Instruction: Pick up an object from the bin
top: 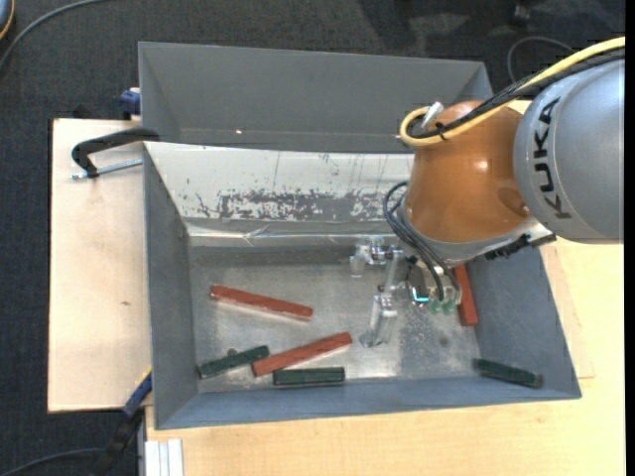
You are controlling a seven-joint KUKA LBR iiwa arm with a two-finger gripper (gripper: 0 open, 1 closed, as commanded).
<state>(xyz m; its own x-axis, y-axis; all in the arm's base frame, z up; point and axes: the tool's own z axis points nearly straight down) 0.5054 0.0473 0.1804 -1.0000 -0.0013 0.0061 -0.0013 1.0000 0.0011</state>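
Along the front wall of the bin (164,296) lie a dark green stick (309,375), a second green stick (231,361) to its left, and a third (507,372) well apart in the right corner. Just behind the first two, a slanted red bar (301,354) rests with its left end touching or overlapping them. A pull on that bar could drag its neighbours along or tip it out of the grip.

The pincer (380,317) hangs low over the bin floor, its tip just beside the raised right end of the slanted red bar. Nothing visible sits in it, and whether it is apart or together cannot be told. The red bar looks like the likeliest candidate. The main risk is that the pincer comes down off the bar's end, closes on bare metal or catches only the tip, so the bar swings and drops.

Farther back, a second red bar (261,303) lies alone to the left. An orange-red stick (464,297) lies on the right beside the wrist's hanging cables (425,284), which could brush it. The far wall stands close behind the arm's orange cover (461,181), leaving little room on the lift.
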